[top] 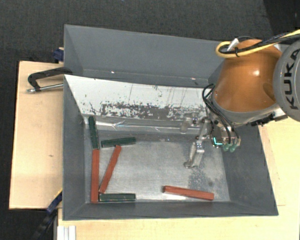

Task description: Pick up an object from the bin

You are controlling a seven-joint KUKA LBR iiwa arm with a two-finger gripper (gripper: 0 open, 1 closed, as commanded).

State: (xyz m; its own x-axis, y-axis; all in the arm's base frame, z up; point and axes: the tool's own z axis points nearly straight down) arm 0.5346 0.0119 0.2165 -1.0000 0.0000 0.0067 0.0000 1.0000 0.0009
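The bin [248, 167] is plain grey, its back wall a pale, shiny band speckled with dark flecks. Three red sticks [95, 174] [110, 167] [188, 193] and three dark green sticks [93, 132] [118, 141] [117, 196] lie in it. The arm's cover [245, 77] is glossy orange, and the gripper [192, 162] is silvery.

The arm [292, 79] is brought in from the view's R; its grey link, marked KUKA, is carried up and to the R of the gripper [192, 162]. An orange cover [242, 79] is fitted over the wrist and sits above and R of the gripper. A yellow cable [229, 47] is looped at the cover's top L, and black cables [207, 97] are run down its L edge. The gripper is hung below the cover's lower L rim, pointed down and tilted slightly L, w/ a narrow, pale metal body. A small green part [230, 144] is mounted just up and R of the gripper tip, beneath the cover.
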